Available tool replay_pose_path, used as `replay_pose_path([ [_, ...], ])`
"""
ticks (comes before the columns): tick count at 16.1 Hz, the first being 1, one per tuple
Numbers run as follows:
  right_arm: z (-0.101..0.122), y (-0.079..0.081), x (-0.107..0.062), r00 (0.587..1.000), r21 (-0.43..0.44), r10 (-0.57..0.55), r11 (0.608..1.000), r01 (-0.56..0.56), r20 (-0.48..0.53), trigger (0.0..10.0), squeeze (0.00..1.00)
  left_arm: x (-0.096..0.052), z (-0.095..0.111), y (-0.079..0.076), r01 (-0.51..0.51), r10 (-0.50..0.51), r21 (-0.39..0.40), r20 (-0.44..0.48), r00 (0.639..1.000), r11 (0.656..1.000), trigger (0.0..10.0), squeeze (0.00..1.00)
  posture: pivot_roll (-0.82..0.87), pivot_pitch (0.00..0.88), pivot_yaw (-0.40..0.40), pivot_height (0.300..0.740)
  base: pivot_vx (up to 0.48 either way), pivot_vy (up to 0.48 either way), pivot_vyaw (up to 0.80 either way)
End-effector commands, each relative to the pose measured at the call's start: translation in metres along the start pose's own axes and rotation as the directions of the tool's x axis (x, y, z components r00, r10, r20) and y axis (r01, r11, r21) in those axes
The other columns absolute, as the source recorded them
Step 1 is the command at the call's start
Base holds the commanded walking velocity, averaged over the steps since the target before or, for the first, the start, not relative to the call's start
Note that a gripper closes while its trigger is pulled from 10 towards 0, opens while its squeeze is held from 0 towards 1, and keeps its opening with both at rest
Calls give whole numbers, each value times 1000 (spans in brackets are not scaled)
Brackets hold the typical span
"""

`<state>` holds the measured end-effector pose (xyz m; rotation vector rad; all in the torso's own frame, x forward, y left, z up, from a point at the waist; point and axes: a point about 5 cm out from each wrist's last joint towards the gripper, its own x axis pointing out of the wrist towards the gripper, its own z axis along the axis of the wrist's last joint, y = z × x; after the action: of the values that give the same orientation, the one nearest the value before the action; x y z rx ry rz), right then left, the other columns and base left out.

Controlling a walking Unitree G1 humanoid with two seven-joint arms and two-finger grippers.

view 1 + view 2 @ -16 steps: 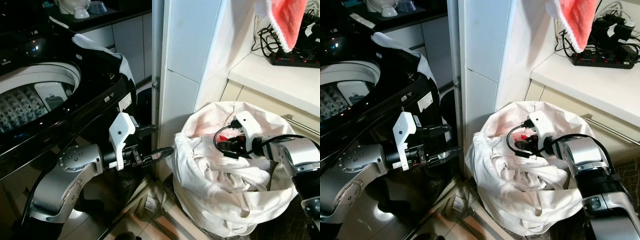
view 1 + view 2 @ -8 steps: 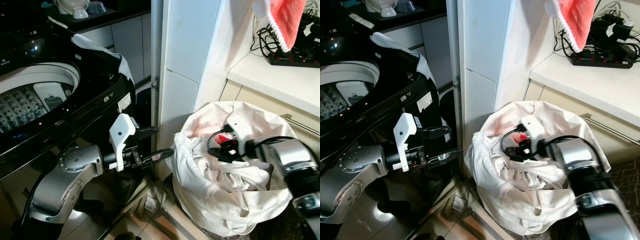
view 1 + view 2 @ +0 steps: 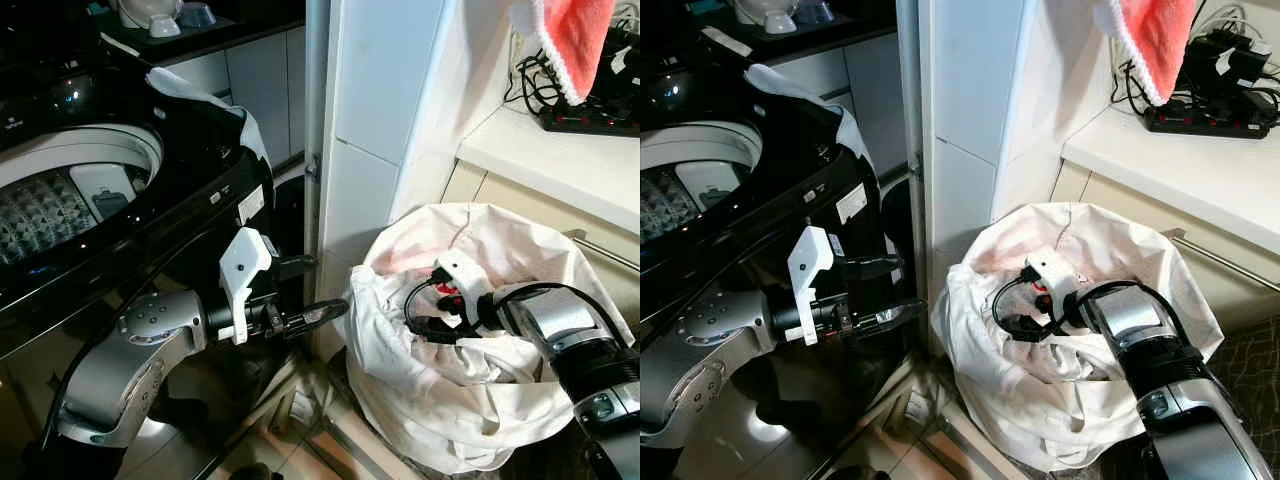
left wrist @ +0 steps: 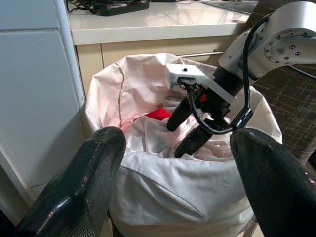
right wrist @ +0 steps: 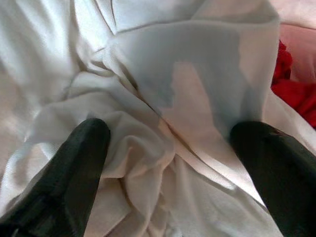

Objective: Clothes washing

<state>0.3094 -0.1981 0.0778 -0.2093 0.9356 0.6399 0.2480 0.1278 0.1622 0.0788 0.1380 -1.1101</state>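
A white laundry bag [image 3: 452,405] stands on the floor, full of white clothes [image 4: 163,168], with a red garment [image 4: 159,114] deeper inside. My right gripper [image 4: 183,129] reaches down into the bag. It is open, with its fingers [image 5: 74,173] spread over a fold of white cloth [image 5: 173,148] and nothing held between them. My left gripper [image 3: 318,290] is open and empty, held level just left of the bag, pointing at it. To the left is the top-loading washing machine [image 3: 200,190] with its drum [image 3: 60,195] uncovered.
A white garment [image 3: 205,95] lies over the edge of the machine's top. A white tiled pillar [image 3: 370,120] stands behind the bag. On the right, a counter [image 3: 560,160] carries a power strip [image 3: 590,115] with a pink towel [image 3: 570,40] hanging above it.
My right gripper has moved left and lower into the white clothes in the bag. The left arm has hardly moved.
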Motion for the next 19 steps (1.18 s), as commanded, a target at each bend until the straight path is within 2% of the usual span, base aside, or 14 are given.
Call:
replay_pose_path([
  [1,-3,-1,3,1000,-8,-22,1000,21,-23,10000,973,2,4,-4,32,-32,16,-7,999,999,10000,0,22,0,-10,740,0,0,0],
  [2,-7,-1,6,999,4,-29,1000,29,-36,10000,694,2,4,-4,36,-36,15,-9,999,999,10000,0,22,0,-10,740,0,0,0],
  [3,-11,-1,8,999,15,-25,1000,25,-44,10000,0,2,4,-4,38,-38,15,-11,999,999,10000,0,20,0,-8,740,0,0,0],
  [6,-15,4,11,999,45,28,999,-27,-29,10000,0,2,4,-5,43,-43,15,-13,999,999,10000,0,20,0,-8,740,0,0,0],
  [7,-14,6,12,998,78,55,995,-55,5,1098,0,3,4,-5,44,-44,16,-13,999,999,10000,0,17,0,-6,740,0,0,0],
  [8,-14,5,11,998,95,61,993,-63,23,0,0,3,4,-5,46,-46,17,-13,999,999,10000,0,16,0,-6,740,0,0,0],
  [19,-24,3,12,997,134,79,988,-80,15,0,0,3,3,-6,55,-55,18,-21,998,998,10000,0,13,0,-1,740,0,0,0],
])
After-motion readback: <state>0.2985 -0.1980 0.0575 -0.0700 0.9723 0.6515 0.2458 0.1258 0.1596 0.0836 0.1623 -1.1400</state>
